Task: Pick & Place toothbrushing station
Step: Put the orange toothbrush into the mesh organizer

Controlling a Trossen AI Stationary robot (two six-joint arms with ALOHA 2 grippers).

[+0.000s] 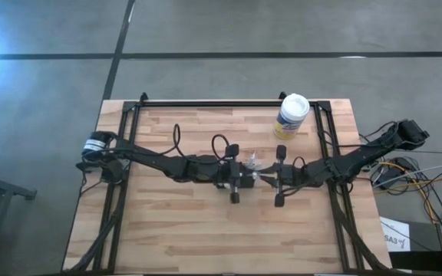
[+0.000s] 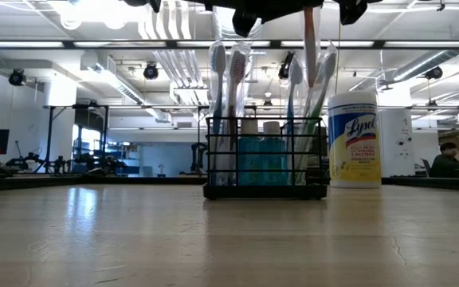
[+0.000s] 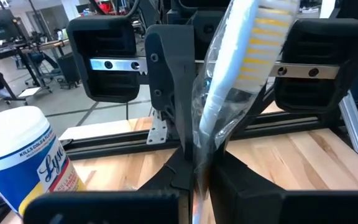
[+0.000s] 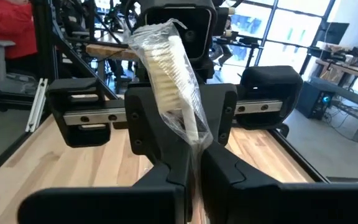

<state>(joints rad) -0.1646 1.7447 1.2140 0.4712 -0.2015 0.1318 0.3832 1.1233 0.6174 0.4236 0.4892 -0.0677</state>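
While both arms reach in from the side edges, the wooden surface [image 1: 167, 230] lies mostly bare, its pale planks framed by black rails along the far edge and down both sides. At the middle of the surface, the left hand [image 1: 236, 182] is clamped on a wrapped toothbrush [image 3: 241, 68], fingers [image 3: 179, 180] pressed together around its handle. Just beside it, the right hand [image 1: 276, 182] is clamped on the same wrapped toothbrush [image 4: 169, 81], bristle head standing up above the fingers [image 4: 229, 174]. In the level view, the station [image 2: 265, 159], a black wire holder, stands on the surface directly beneath the two hands, filled with upright toothbrushes and two blue bottles [image 2: 261, 155]. Near the far right corner stands a wipes canister [image 1: 291, 116] with a white lid and a yellow label, apart from the hands. Grey concrete floor [image 1: 52, 69] with dark lines surrounds the surface; beyond it, the room shows strip lights, desks and a seated person [image 2: 446, 159] at the far right.
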